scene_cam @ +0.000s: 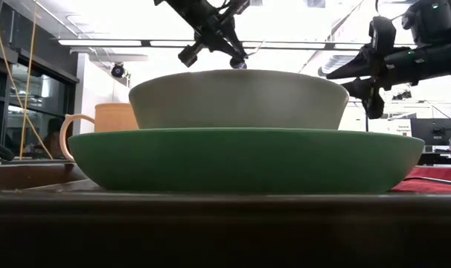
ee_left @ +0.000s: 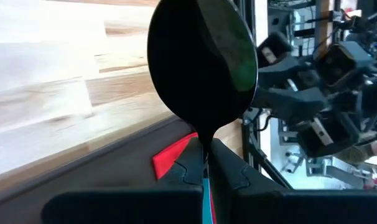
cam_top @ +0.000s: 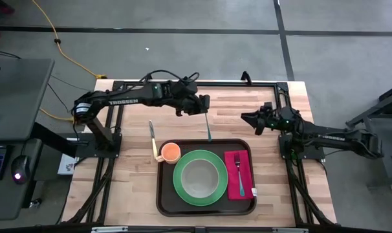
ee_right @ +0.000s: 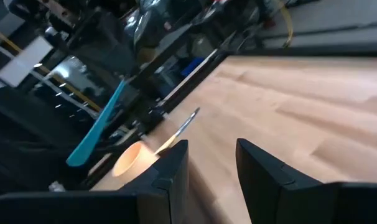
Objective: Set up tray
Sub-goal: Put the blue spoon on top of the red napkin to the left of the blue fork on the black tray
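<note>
The tray is dark brown and lies at the table's near middle. It carries a green plate with a grey bowl, an orange cup, and a magenta napkin with a fork. My left gripper hovers just beyond the tray's far rim, shut on a spoon with a teal handle. My right gripper stands open to the right of it with nothing between its fingers. My left gripper pinches the spoon between its two fingers at the thin neck, where the dark bowl meets the teal handle. The fingers come slanting down from the table's left and lie across the spoon. The spoon is lifted clear, its handle end toward the tray.
A knife lies on the bare wood left of the spoon, just beyond the cup. Black frame rails run along the table's far edge and sides. Bare wood shows between the tray's far rim and the far rail.
</note>
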{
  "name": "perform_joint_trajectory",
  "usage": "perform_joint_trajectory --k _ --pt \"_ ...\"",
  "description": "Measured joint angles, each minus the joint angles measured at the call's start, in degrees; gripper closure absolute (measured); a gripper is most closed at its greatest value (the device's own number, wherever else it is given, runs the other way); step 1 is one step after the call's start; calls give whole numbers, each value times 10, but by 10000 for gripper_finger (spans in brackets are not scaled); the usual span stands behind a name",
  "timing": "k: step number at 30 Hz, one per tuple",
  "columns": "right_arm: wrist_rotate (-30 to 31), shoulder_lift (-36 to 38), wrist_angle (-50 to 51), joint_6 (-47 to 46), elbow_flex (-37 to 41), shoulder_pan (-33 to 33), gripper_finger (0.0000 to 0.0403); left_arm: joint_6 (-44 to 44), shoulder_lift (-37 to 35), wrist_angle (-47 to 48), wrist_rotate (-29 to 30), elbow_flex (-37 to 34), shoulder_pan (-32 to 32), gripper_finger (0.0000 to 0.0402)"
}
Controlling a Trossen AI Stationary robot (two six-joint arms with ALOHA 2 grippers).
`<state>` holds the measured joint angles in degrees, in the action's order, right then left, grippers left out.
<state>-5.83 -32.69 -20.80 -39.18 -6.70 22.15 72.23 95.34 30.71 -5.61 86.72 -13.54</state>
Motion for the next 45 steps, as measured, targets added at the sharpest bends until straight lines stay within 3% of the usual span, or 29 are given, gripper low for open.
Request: perform_joint_trajectory --k 5,13,28,39,45 --pt "-41 -62 -18 -17 -24 0 291 0 22 -27 -7 0 0 365" --pt "-103 -154 -12 50 -123 0 291 -9 33 -48 0 0 -4 365" --pt "-148 -309 131 76 -280 -1 291 -41 33 -48 42 0 -11 365" --pt "-171 -358 144 94 -335 -1 289 -50 33 -47 61 0 -11 365" --pt "-172 -360 146 96 -344 -1 262 -56 33 -47 67 0 -11 365"
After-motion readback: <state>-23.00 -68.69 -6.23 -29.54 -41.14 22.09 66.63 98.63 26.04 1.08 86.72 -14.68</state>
